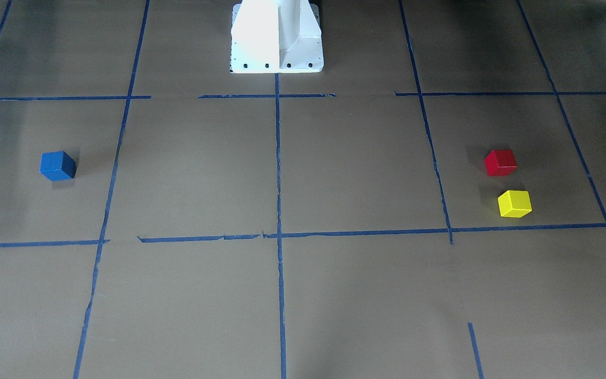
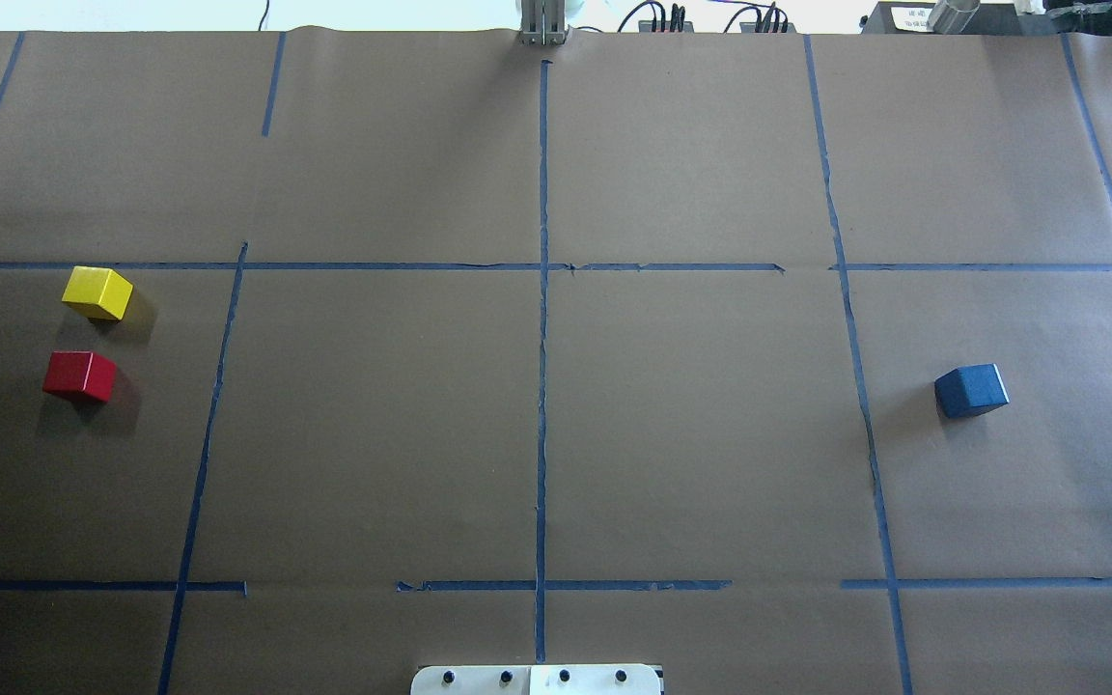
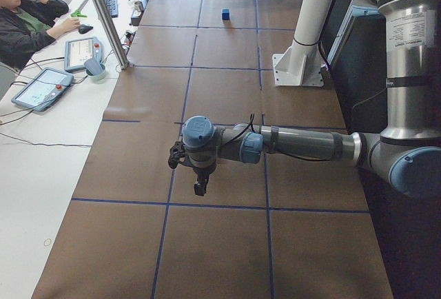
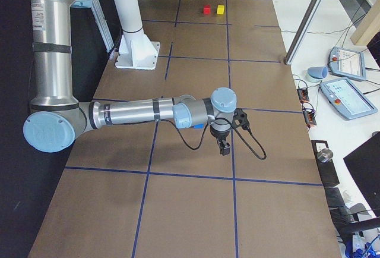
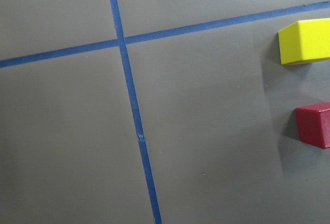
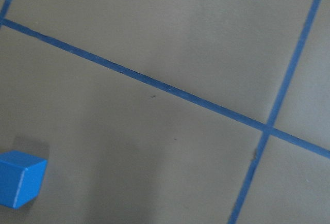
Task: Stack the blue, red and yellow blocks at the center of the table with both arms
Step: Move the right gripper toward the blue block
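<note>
On the table's [image 2: 373,434] left side, red block [image 2: 80,375] near yellow block [image 2: 97,291], not touching, blue block [image 2: 971,390] alone far right, left gripper [image 3: 199,188] and right gripper [image 4: 225,148] hanging above it, jaws I cannot judge.

Silver tubes [image 4: 124,112], blue joint caps [image 4: 223,98], black cable [image 4: 255,142]

The red block [image 2: 80,375] and yellow block [image 2: 97,292] sit near each other but apart on the left side of the table [image 2: 373,434], with a narrow strip of bare paper between them and open surface around their other faces. The blue block [image 2: 971,390] stands alone far to the right. The white robot base [image 2: 537,680] rises at the middle of the robot-side edge.
</note>
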Controlling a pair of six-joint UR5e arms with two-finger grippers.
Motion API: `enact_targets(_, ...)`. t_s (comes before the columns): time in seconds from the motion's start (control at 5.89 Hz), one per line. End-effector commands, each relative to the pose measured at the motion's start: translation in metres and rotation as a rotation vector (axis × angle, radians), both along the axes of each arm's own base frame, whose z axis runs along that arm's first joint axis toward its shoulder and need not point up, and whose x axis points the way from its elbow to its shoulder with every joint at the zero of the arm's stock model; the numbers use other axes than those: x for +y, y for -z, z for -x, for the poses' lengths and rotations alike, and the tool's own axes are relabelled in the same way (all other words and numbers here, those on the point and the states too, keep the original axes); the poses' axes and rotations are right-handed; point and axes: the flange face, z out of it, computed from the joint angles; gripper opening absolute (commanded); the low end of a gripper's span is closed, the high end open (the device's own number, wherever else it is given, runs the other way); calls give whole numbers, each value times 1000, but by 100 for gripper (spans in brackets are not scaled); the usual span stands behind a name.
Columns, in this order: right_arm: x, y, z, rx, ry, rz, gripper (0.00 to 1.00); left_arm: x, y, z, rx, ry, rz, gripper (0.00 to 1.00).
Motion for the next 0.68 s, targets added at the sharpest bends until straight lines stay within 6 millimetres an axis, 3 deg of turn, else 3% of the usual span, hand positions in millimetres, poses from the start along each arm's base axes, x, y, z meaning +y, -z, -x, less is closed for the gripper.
enact_targets(0.0,-2,54,80,-41,-33,54,100,0,-3,0,-8,3,7,100)
enact_targets(0.17,7,65,113,-84,-134,92,100,0,-3,0,-7,3,6,100)
enact_targets(0.51,38,56,187,-45,-186,97,100,0,-2,-1,-6,2,6,100)
